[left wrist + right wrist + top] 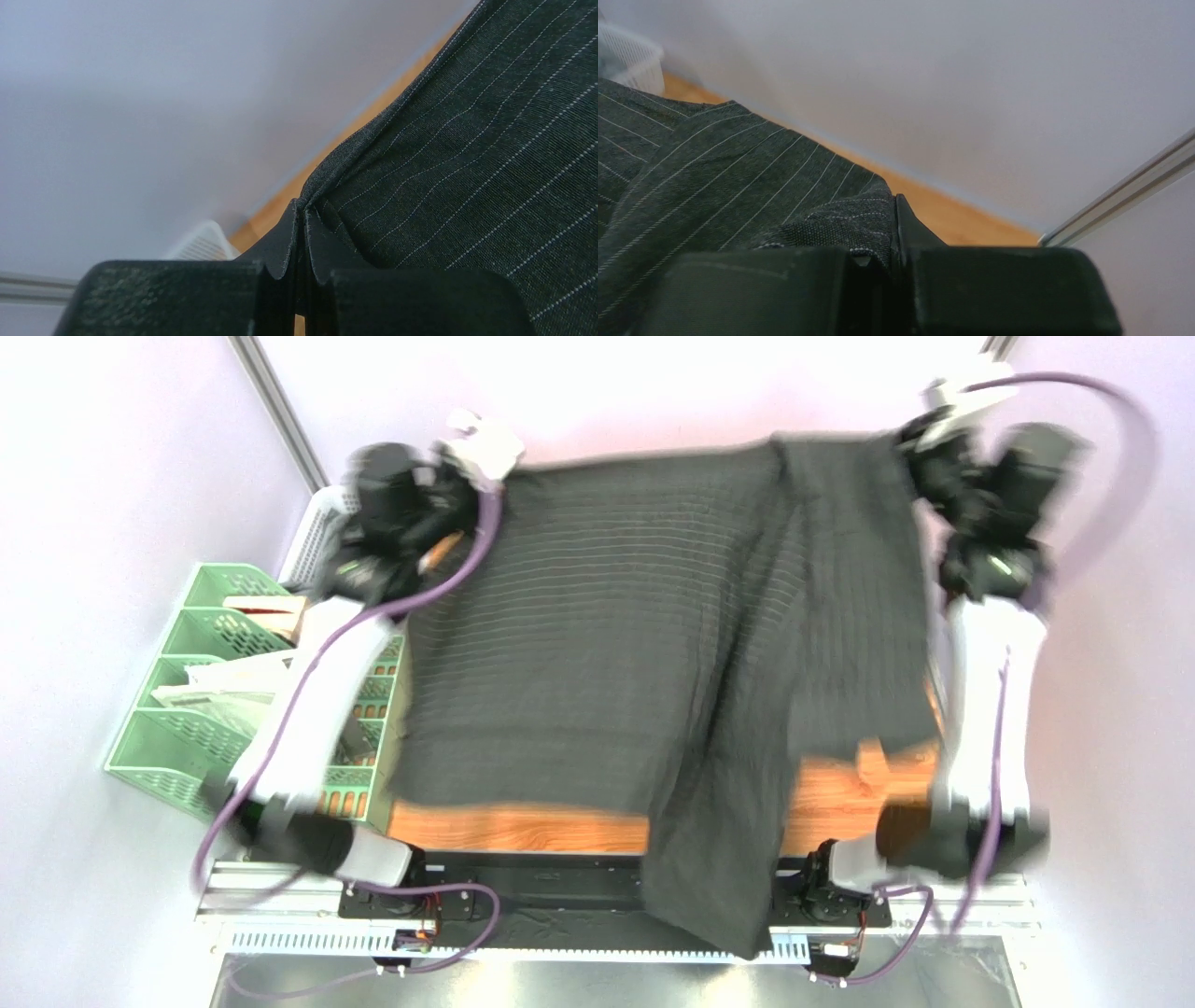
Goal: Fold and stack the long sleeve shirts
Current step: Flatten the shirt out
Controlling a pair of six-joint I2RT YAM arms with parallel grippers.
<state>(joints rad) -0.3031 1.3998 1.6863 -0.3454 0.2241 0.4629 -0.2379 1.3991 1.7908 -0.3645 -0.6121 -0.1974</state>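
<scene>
Shirt (631, 630) pinched at both far corners, spread over the table (519, 829).
My left claw (300, 224) and right claw (895, 231) are each pressed together on an edge of it, well apart, so, as I judge it, the cloth pulls flat and square for a first fold. The top view gives what my wrists cannot: fabric covering most of the table, one long flap draped over the near edge. Only the wrist views show the pinstriped cloth actually nipped in each claw.

No lettering, label, brand, number or sign is legible in any view, the shirt (631, 616) included.
</scene>
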